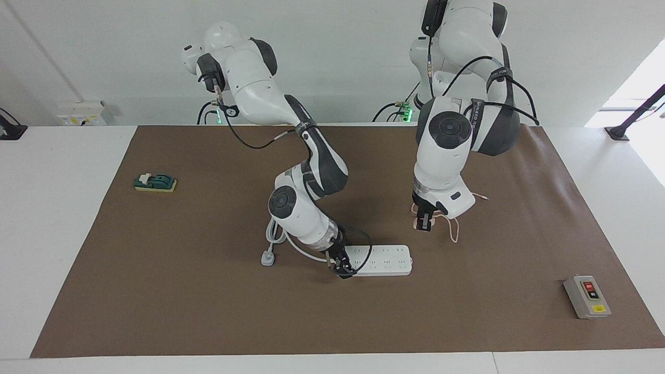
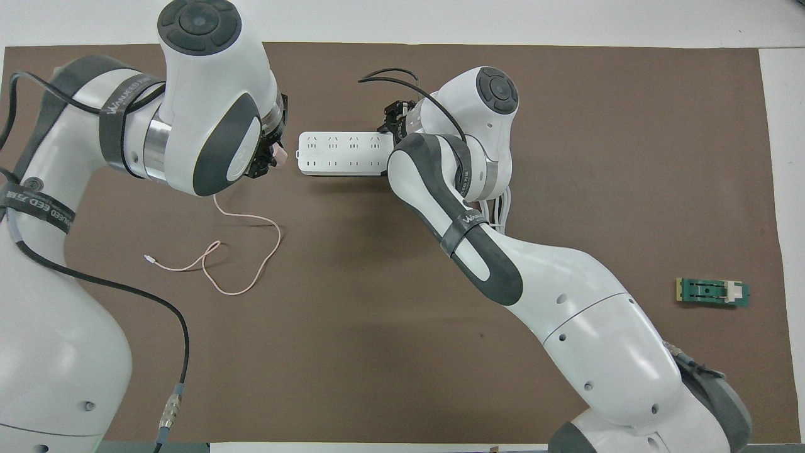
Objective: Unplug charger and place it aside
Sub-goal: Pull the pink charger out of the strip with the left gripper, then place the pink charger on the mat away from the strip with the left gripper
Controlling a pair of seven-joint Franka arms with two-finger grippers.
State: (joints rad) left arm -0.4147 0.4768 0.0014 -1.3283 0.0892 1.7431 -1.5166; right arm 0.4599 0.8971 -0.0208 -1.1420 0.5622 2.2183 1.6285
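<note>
I see the left gripper (image 1: 425, 224) clamped on the charger (image 2: 281, 153), raised clear of the power strip (image 1: 382, 259); overhead shows its pink body. The right gripper (image 1: 343, 269) presses the strip's end, fingers unreadable.

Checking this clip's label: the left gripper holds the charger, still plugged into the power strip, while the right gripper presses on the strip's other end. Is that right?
Not quite. The charger is already out of the power strip: the facing view shows the left gripper holding it raised, clear of the strip. The right gripper does press on the strip's other end.
</note>
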